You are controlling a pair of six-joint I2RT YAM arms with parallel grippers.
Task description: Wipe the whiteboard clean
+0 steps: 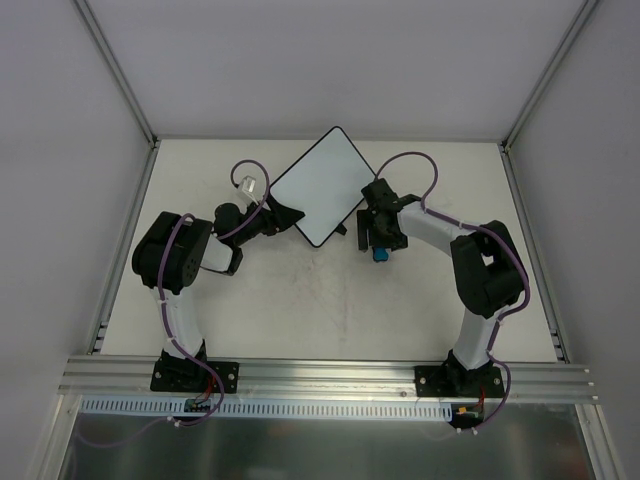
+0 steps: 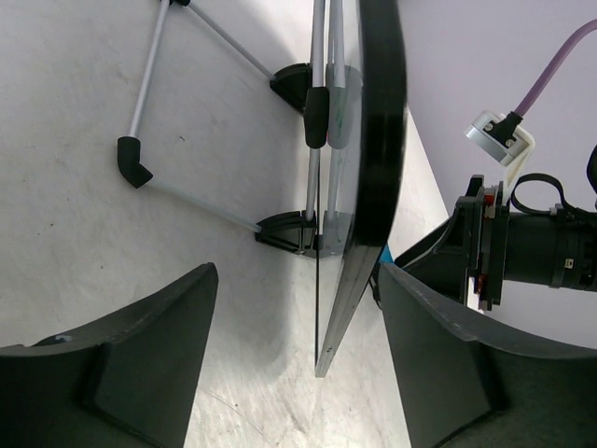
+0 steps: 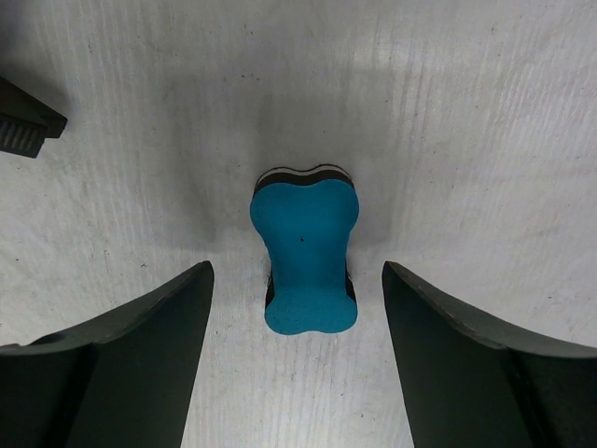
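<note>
I look down from the top and see the board (image 1: 318,190) near the back of the table (image 1: 300,310), in the middle, between my two arms. It sits turned like a diamond, with one corner to the back wall and one corner to me. Its face looks white with a thin black rim. My left gripper (image 1: 284,215) is right at the board's lower left edge. From the left wrist I see the board side-on, a dark rim running up the middle of the view. Its low corner sits in the gap between my fingers (image 2: 131,373), but neither finger touches it, so the left gripper is spread wide and holds nothing. Beside the board I see thin metal rods (image 2: 210,201) with black tips, and they rest on the table. My right gripper (image 1: 381,238) is just beside the board's lower right edge and points down at the table. A small blue eraser (image 3: 306,250) lies flat on the table by its tips. From the right wrist the eraser sits in the middle, between the two fingers, with bare table on both sides of it. Those fingers do not touch it, so the right gripper is spread wide too and holds nothing. A small black piece (image 3: 28,121) pokes in at the top left of that view, and I cannot tell what it is.
</note>
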